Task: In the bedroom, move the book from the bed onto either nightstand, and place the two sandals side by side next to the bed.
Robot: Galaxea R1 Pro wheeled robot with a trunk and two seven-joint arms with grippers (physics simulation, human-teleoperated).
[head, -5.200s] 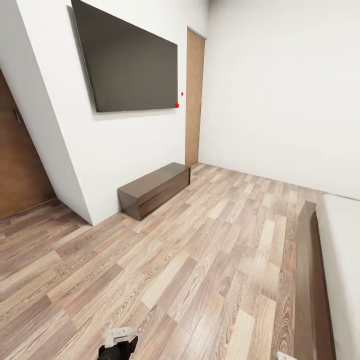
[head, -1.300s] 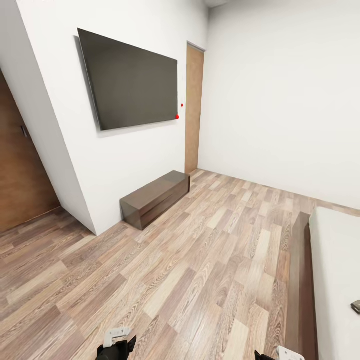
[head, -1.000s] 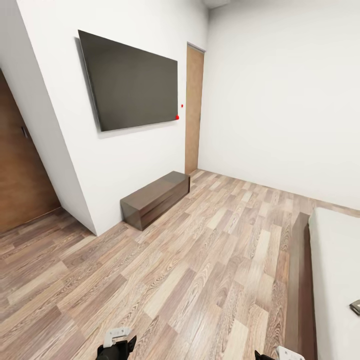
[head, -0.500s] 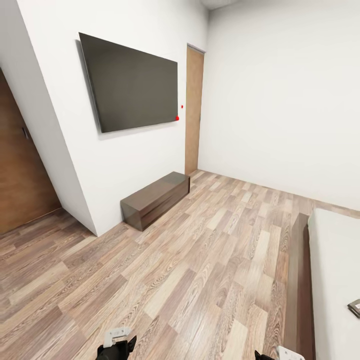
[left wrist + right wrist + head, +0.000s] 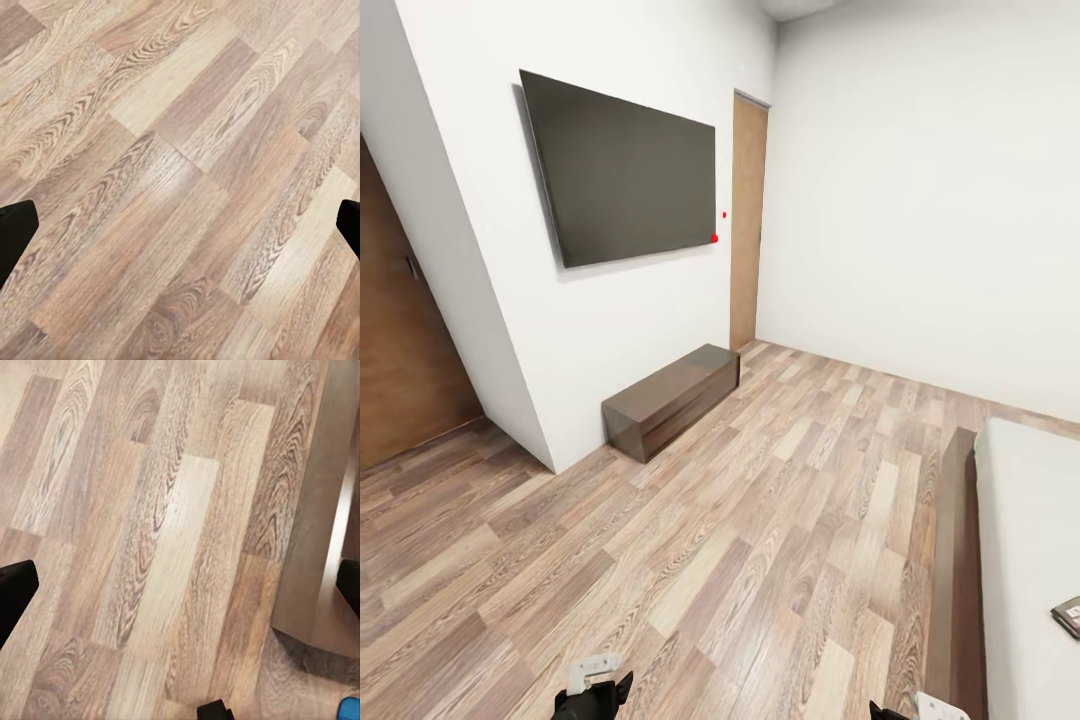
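Note:
The bed (image 5: 1028, 560), with a pale mattress on a dark wood frame (image 5: 958, 590), lies along the right edge of the head view. The book (image 5: 1068, 617) lies flat on the mattress, cut off by the picture's edge. My left gripper (image 5: 596, 688) and right gripper (image 5: 922, 709) hang low over the plank floor. Both wrist views show the fingertips (image 5: 15, 236) (image 5: 15, 589) wide apart with only floor between the left ones, and floor and part of the bed frame between the right ones. In the right wrist view a corner of the bed frame (image 5: 330, 547) is close by, with a small bright blue patch (image 5: 349, 709) beside it, perhaps a sandal. The nightstand is out of view.
A long low dark-brown dresser (image 5: 672, 397) stands against the left wall under a wall-mounted TV (image 5: 622, 168). A narrow wooden door (image 5: 748, 220) is at the far corner and a darker door (image 5: 400, 350) at the far left. Wood floor (image 5: 760, 520) stretches between dresser and bed.
The whole head view has shifted a little, so the camera has moved: the bed and the book sit slightly further into the picture. Both grippers hold the same pose.

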